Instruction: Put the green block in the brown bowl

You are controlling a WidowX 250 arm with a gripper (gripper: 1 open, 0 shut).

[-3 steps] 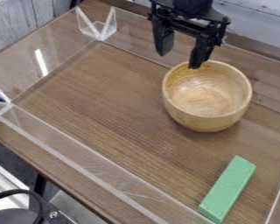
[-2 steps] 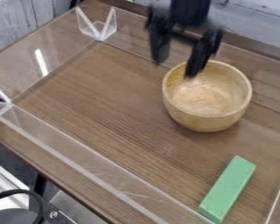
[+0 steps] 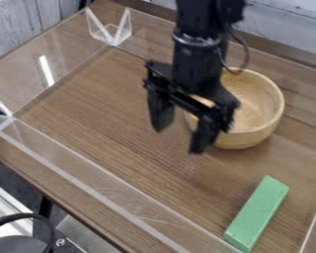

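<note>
Green and flat, the green block (image 3: 257,213) lies on the wooden bench (image 3: 108,109), well apart from the claw (image 3: 182,121), lower and to the right of it, close to the near right corner. Nothing touches it. The claw hangs above the bench with its two dark fingers (image 3: 201,130) pointing down and spread wide, and it has hold of nothing. Just to the right of the claw and a little behind it stands the brown bowl (image 3: 253,112); the arm covers the left part of its rim, so I cannot tell if they touch. Far behind the claw, to the left, a small clear plastic piece (image 3: 108,28) stands near the bench's far edge.
</note>
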